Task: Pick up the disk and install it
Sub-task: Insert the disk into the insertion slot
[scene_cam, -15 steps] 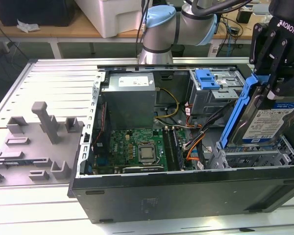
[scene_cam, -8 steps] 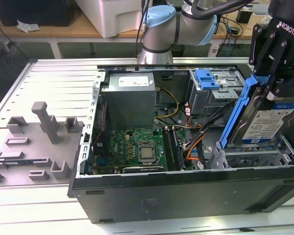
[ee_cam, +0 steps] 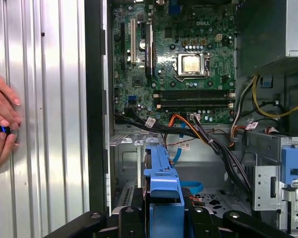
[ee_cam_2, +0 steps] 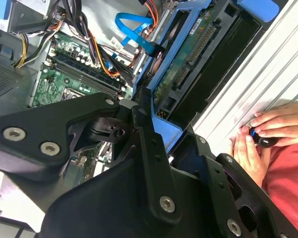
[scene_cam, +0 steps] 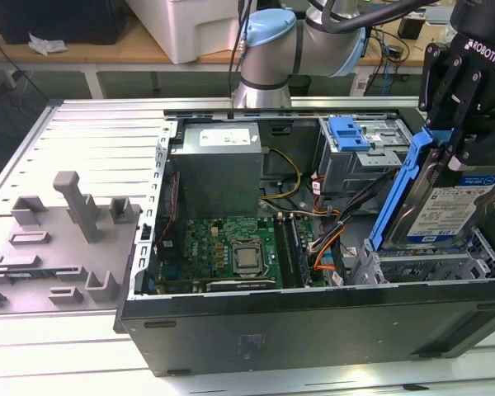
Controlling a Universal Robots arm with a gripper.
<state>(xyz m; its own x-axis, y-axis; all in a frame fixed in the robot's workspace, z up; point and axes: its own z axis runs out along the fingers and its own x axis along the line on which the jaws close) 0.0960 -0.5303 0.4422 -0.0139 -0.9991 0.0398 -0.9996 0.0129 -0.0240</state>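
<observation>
Disk [scene_cam: 450, 206] hangs tilted over the bay [scene_cam: 429, 264] at the case's [scene_cam: 313, 330] corner on the exterior view's right. Its label faces the camera and its long axis rises steeply to the fingers [scene_cam: 460, 136], which are clamped on its upper end. Its blue bracket [scene_cam: 396, 194] lies nearest the cables [scene_cam: 330, 235]. A cage [scene_cam: 355, 144] with a blue latch stands just behind, and the power supply [scene_cam: 219, 161] and motherboard [scene_cam: 231, 243] are farther to the exterior view's left.

In the second wrist view the disk's [ee_cam_2: 188, 54] green circuit-board side shows, pointing away from the fingers [ee_cam_2: 154, 148] into the case. A blue cable [ee_cam_2: 134, 27] runs beside it, and a person's hands [ee_cam_2: 265, 129] rest on the surface [ee_cam_2: 268, 59].

In the first wrist view the disk [ee_cam: 163, 183] sits edge-on between the fingers [ee_cam: 133, 220]. Cables [ee_cam: 208, 136] cross between it and the motherboard [ee_cam: 184, 59].
</observation>
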